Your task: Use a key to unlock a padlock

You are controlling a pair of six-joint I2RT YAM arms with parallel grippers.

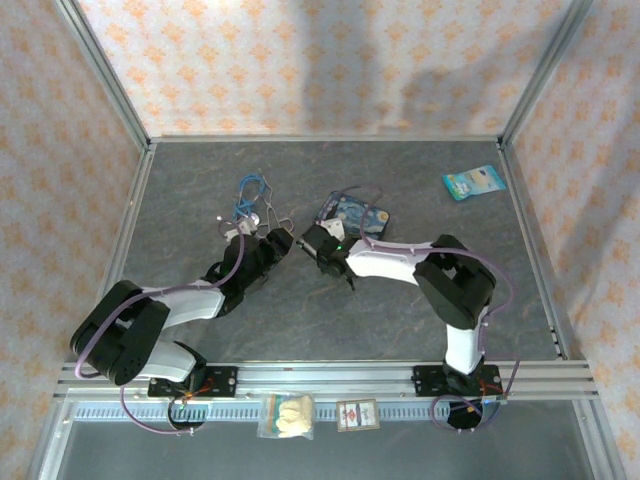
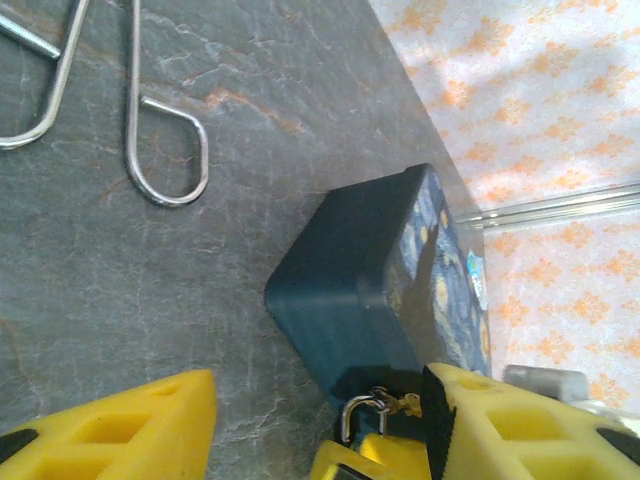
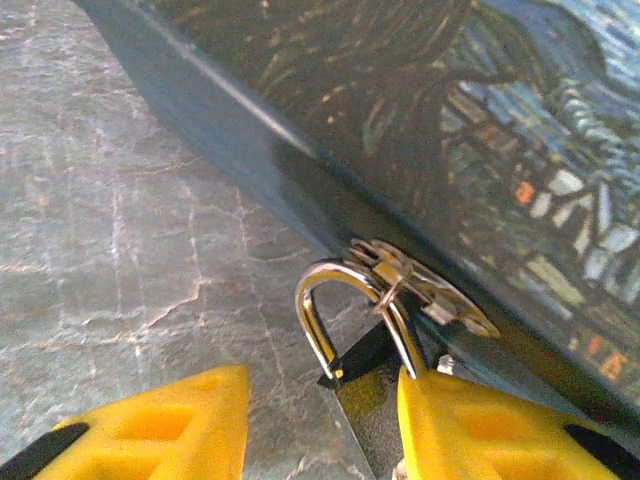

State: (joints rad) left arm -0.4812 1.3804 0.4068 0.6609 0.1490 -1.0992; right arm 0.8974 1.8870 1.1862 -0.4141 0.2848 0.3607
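- Your R hand (image 3: 322, 388): down at the bench (image 1: 400, 310), at the front-left corner of the blue box (image 1: 352, 214). Jaws partway apart.
- Padlock (image 3: 362, 400) sits between those jaws. Its dark body is against one finger (image 3: 500, 425), w/ a clear gap to the other, so it isn't clamped.
- Padlock shackle is upright, looped through the small metal hasp (image 3: 420, 285) on the box edge. Looks closed from the R wrist cam, but can't tell for sure.
- Your L hand (image 2: 320, 400): well above the bench, just L of the R hand in the top cam, aimed at the same box corner. Jaws mid-wide, gripping nothing.
- L wrist cam has the padlock at the box's bottom corner, just beside one L finger (image 2: 520, 425). Can't tell if they touch.
- Wire loops (image 2: 203, 150) lie flat on the bench beyond the L hand, apart from the box.
- Blue cord (image 1: 250, 188) is behind the loops; pale blue packet (image 1: 472, 182) is far R, well apart.
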